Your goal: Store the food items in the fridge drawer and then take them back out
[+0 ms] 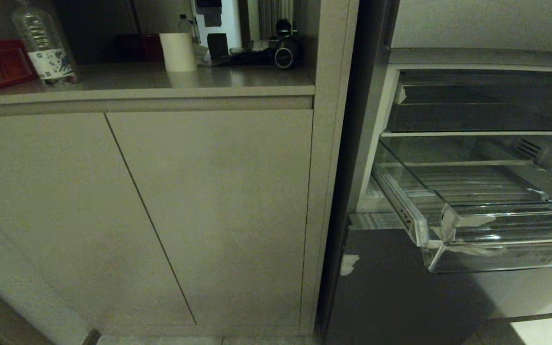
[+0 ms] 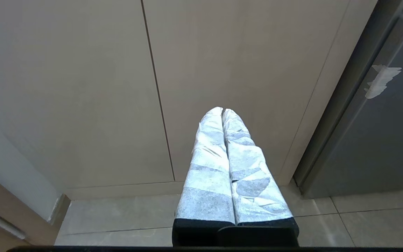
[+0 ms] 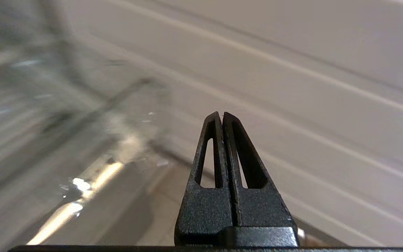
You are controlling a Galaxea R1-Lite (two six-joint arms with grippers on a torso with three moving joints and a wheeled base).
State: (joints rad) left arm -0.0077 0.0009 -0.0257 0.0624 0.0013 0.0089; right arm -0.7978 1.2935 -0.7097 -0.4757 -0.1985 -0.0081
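The drawer [image 1: 453, 225] is pulled out with its top left open to reach from above, though headroom is limited by the dark bin [image 1: 482, 103] and shelf [image 1: 472, 133] overhead, while passage on its left is open in front of the cabinet.

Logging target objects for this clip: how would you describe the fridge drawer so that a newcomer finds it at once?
Start at the open fridge right of the beige cabinet doors. Below its dark smoky upper bin, the fridge drawer juts forward, pulled out. Unlike that bin, it is clear plastic with a ribbed floor, white tape scraps on its front corner and faint lettering on the front.
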